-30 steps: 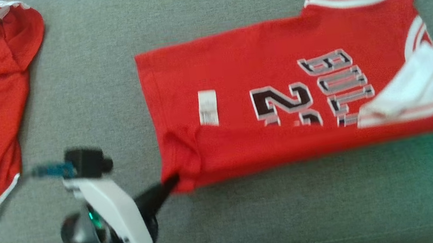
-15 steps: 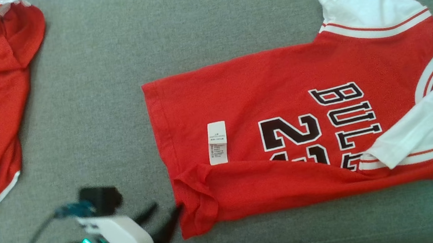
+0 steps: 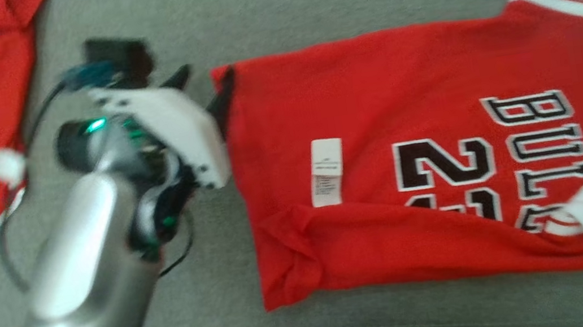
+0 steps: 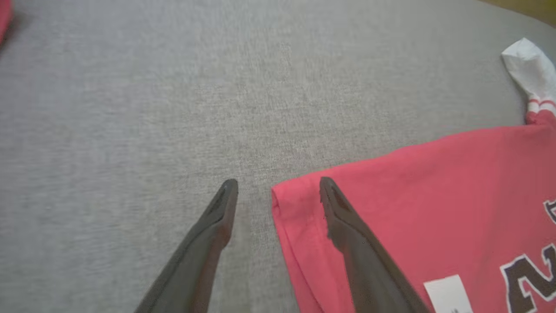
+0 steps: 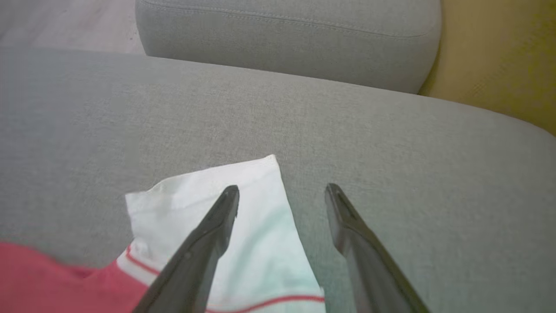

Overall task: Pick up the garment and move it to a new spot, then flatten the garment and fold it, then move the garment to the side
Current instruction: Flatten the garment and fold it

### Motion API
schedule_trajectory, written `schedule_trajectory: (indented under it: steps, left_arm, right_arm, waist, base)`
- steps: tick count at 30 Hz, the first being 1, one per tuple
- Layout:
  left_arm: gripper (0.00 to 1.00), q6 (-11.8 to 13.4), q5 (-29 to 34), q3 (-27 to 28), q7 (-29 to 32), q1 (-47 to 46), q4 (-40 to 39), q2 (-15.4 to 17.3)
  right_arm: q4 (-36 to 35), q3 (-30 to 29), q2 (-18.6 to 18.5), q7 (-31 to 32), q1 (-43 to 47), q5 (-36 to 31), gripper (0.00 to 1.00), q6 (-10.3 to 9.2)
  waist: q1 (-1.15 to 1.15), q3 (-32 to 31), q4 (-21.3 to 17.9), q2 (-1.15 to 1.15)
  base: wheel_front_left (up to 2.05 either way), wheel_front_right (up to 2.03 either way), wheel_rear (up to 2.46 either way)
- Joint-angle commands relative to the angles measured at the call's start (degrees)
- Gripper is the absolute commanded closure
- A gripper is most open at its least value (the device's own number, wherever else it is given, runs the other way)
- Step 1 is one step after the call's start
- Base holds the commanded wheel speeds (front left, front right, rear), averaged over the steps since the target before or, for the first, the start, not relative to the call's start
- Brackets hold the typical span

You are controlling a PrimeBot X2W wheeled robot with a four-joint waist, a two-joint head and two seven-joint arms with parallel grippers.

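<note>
Grey cushion (image 3: 304, 8) bears the red jersey (image 3: 372, 89), left pincer (image 4: 278, 184) straddling its corner

Silver forearm (image 3: 79, 273), white wrist cover (image 3: 167, 129), grn LEDs (image 3: 92, 125), blk fingers (image 4: 208, 243).

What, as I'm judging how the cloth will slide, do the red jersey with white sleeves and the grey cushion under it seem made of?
Red jersey with white sleeves: soft matte knit, perhaps cotton or polyester; it lies limp, with folds along its near edge and a sewn white care label. Grey cushion: matte woven upholstery fabric, judging by its fine speckled weave; fibre unclear.
</note>
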Motion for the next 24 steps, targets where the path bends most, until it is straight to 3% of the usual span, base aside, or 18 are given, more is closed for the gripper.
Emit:
schedule_trajectory:
  steps: [1,10,24]
  left_arm:
    - [0.0,-0.68,0.74,0.97,-0.26,-1.9,-0.04,0.52]
    - [0.0,-3.65,1.95,-2.61,-1.2,-7.26,7.79,-2.36]
    - [0.0,-6.96,-1.98,-3.56,4.21,-5.76,7.69,0.07]
  right_arm:
    - [0.16,0.88,-0.36,-0.06,-2.11,-1.57,0.0,-0.04]
    - [13.78,4.72,-0.05,1.22,-10.4,-5.6,0.0,-0.04]
    - [13.49,9.43,-0.83,5.68,-9.04,-0.06,0.0,-0.04]
  waist:
    - [-0.02,3.38,3.57,0.0]
    - [-0.02,5.21,5.73,0.0]
    - [-0.02,3.92,3.28,0.0]
  base:
    - [0.0,0.0,0.0]
    - [0.0,0.0,0.0]
    - [0.0,0.0,0.0]
